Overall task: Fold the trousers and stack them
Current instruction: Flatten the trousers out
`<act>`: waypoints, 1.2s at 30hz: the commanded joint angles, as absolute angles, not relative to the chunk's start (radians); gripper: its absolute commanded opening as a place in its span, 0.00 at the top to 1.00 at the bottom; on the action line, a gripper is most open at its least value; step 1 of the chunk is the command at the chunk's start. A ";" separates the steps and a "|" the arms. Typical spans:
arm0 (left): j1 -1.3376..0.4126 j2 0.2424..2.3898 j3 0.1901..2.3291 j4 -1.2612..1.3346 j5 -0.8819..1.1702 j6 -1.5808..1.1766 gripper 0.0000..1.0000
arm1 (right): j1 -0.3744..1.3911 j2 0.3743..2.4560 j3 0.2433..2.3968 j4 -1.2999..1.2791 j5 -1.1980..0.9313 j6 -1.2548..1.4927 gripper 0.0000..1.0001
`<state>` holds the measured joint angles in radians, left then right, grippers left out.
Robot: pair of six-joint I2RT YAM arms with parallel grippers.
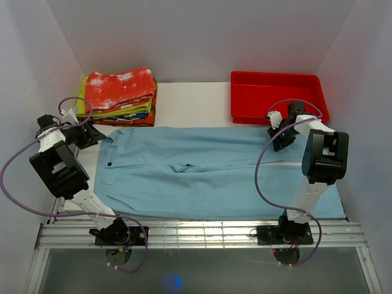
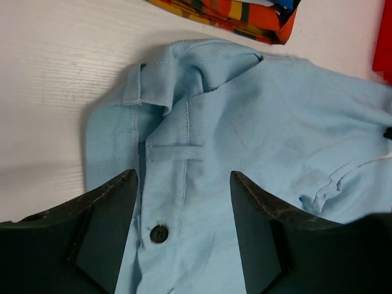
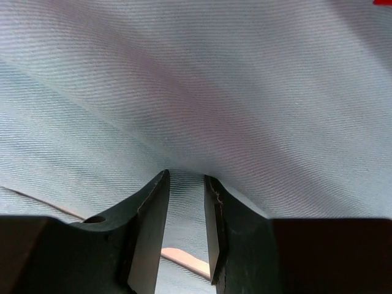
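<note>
The light sky-blue trousers (image 1: 208, 171) lie spread flat across the table, waist to the left and legs to the right. My left gripper (image 1: 93, 135) hovers at the waist's far left corner. In the left wrist view its jaws (image 2: 184, 177) stand wide open over the waistband (image 2: 245, 122), with the dark button (image 2: 159, 233) lying between them and nothing gripped. My right gripper (image 1: 278, 139) sits at the far edge of the legs, by the red tray. In the right wrist view its narrow jaws (image 3: 186, 176) stand slightly open over the blue fabric (image 3: 214, 92).
A stack of folded clothes (image 1: 119, 95), red-and-white on top, sits at the back left, just beyond the waist (image 2: 245, 15). A red tray (image 1: 278, 75) stands at the back right. White walls close in the table (image 1: 190, 104) on three sides.
</note>
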<state>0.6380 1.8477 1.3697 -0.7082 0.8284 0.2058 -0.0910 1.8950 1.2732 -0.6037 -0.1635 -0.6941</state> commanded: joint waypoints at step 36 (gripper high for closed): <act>0.497 2.031 1.020 0.213 1.072 -0.463 0.27 | 0.218 2.037 1.258 -0.528 -0.046 -0.595 0.65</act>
